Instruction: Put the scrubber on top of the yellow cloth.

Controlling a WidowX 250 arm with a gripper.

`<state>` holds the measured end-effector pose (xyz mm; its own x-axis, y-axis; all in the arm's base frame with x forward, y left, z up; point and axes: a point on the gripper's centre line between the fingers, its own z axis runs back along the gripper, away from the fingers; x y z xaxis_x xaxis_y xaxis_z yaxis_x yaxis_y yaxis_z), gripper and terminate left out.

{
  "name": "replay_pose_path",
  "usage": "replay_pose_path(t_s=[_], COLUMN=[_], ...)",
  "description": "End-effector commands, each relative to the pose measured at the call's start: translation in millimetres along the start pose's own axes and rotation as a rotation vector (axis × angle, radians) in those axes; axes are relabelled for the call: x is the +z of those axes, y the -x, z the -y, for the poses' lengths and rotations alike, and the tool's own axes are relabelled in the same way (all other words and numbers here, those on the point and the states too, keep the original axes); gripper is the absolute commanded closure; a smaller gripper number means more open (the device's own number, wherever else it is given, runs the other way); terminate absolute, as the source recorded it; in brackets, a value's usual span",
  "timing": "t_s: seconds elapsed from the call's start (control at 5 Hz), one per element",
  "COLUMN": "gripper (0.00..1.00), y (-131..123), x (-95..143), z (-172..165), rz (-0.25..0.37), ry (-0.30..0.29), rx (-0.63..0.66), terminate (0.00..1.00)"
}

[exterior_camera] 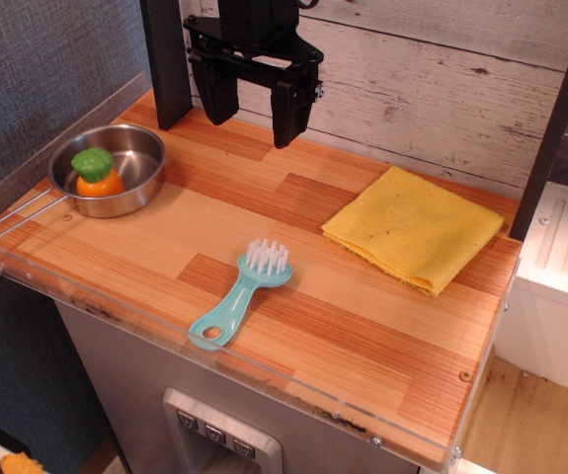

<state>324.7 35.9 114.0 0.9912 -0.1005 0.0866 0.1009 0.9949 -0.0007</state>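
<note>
Item: gripper [254,104], black, two-fingered, hanging above the back of the wooden counter [293,326], jaws spread wide, nothing between them.

Item: scrubber [243,292], teal, white bristles upward, lying loose near the counter's front edge, handle end with its hole pointing toward the front-left. It is well apart from the gripper and apart from the cloth.

Item: yellow cloth [414,228], folded, flat at the right rear, layered edges facing the front. Nothing lies on it.

Risks, as judged:
- The handle is flat and low; a grasp that comes down shallow would likely slip off or skid the brush toward the clear front lip.
- A pinch across the round bristled head could tilt the brush in the jaws, so it drops askew.
- Release too near the cloth's front corner may leave the brush half on bare wood.
- A low carry could snag and rumple the soft folds.

Container: small steel pan [112,170] with a wire handle, left rear, holding one orange toy vegetable with green top [97,174]. Not part of the job; it sits clear of the likely path.
</note>
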Motion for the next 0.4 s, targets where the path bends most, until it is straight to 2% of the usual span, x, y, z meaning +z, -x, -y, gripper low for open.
replay_pose_path(t_s=[0.0, 0.2], gripper=[0.0, 0.0], y=[0.0, 37.9], x=[0.0, -10.2], z=[0.0, 7.1], rz=[0.0, -0.012], ry=[0.0, 0.04], rx=[0.0, 0.008], terminate=[0.0, 0.0])
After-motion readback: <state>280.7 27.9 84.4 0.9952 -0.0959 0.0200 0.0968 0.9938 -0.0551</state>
